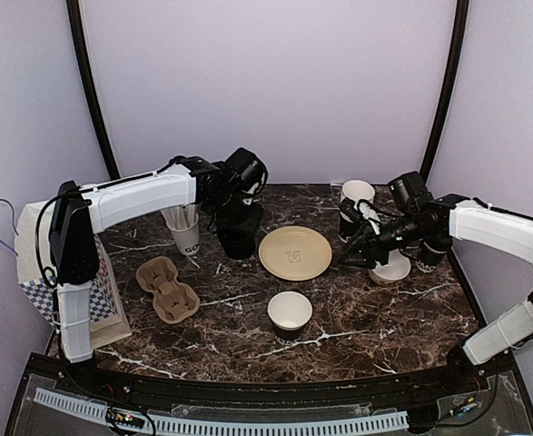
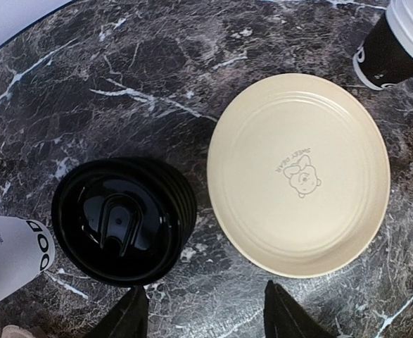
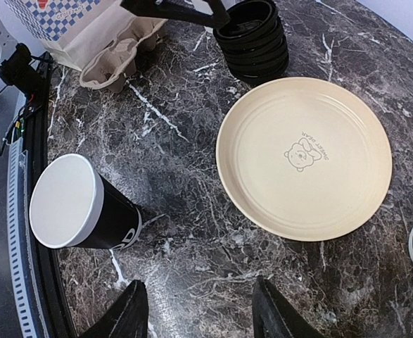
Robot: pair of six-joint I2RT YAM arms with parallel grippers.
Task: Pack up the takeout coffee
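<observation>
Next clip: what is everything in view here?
lids: one stack, black, left of plate
plate: one, cream, table centre
open cup: one, black, white inside, front centre
stacked cups: one stack, black, back right
straw cup: one, white, beside lids
carrier: one, brown, front left
bag: one, blue-checked, left edge
bowl: one, white, right of plate
table: one, dark marble
left gripper: open, by lids
right gripper: open, empty, by plate

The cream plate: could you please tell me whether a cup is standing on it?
No, the cream plate is bare apart from its small printed bear mark.
</observation>
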